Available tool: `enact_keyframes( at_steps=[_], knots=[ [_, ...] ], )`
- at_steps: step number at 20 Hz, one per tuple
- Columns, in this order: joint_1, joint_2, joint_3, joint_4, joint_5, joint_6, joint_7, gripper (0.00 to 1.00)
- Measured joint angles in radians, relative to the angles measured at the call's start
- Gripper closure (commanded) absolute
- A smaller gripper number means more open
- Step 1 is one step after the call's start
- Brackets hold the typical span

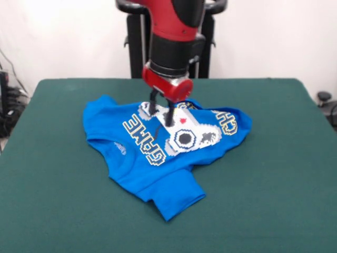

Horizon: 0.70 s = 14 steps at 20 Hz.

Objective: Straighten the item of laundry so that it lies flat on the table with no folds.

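Note:
The bright blue T-shirt lies crumpled on the dark green table, a little left of centre. Its front faces up, with the "GAME" lettering and the white controller print showing. Its far part is bunched and folded, and one sleeve points toward the near edge. The collar is at the left. The red and black arm comes down from above. My gripper stands over the shirt's far middle, with its two dark fingers apart and their tips at the cloth, beside the controller print.
The black pedestal stands behind the table's far edge. Cables and equipment sit off the table's left side. A small dark object is beyond the right edge. Bare green felt surrounds the shirt on every side.

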Motion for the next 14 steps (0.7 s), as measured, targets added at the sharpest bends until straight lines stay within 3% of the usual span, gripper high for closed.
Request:
enact_keyframes(
  at_steps=[14],
  knots=[
    [0.114,-0.067,-0.003,0.0,0.074,0.128,0.0,0.0]
  ],
)
